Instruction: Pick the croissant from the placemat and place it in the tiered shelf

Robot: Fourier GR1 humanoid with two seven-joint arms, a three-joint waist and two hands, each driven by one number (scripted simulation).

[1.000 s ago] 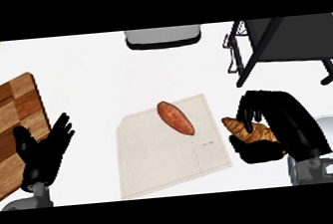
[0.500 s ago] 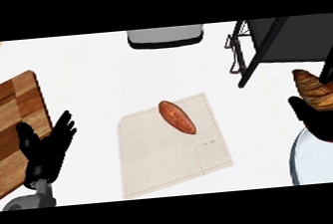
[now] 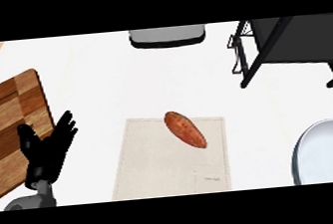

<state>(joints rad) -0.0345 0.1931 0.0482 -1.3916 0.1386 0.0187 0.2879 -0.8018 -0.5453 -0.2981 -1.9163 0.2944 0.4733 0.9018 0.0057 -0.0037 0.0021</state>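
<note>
Wood shows first, at the far left: a brown cutting board (image 3: 8,133) lying on the white counter (image 3: 107,74). Just beside its right edge the left hand (image 3: 45,149) rests near the bottom of the view, fingers straight and pointing up, holding nothing.

Further right lies the pale cloth placemat (image 3: 160,169). On its upper part sits one thing only, a reddish-brown, long and smooth item that looks like a sweet potato (image 3: 186,130), set at a slant. No croissant is on the mat, nor anywhere else in the head view.

At the top, near the middle, a grey container (image 3: 168,36) is cut off by the edge of the view. Right of it stands the black tiered shelf (image 3: 281,44), its frame and dark top surface in sight. Nothing can be seen lying on it, though much of it runs out of view. At the lower right, well apart from the shelf, is the rim of a white plate (image 3: 306,151).

The right hand does not show at all, so its state cannot be told. By my judgement the pick-up is done, since the mat no longer carries the croissant, and it is probably with the unseen hand. Setting it in the shelf is not yet confirmed.
</note>
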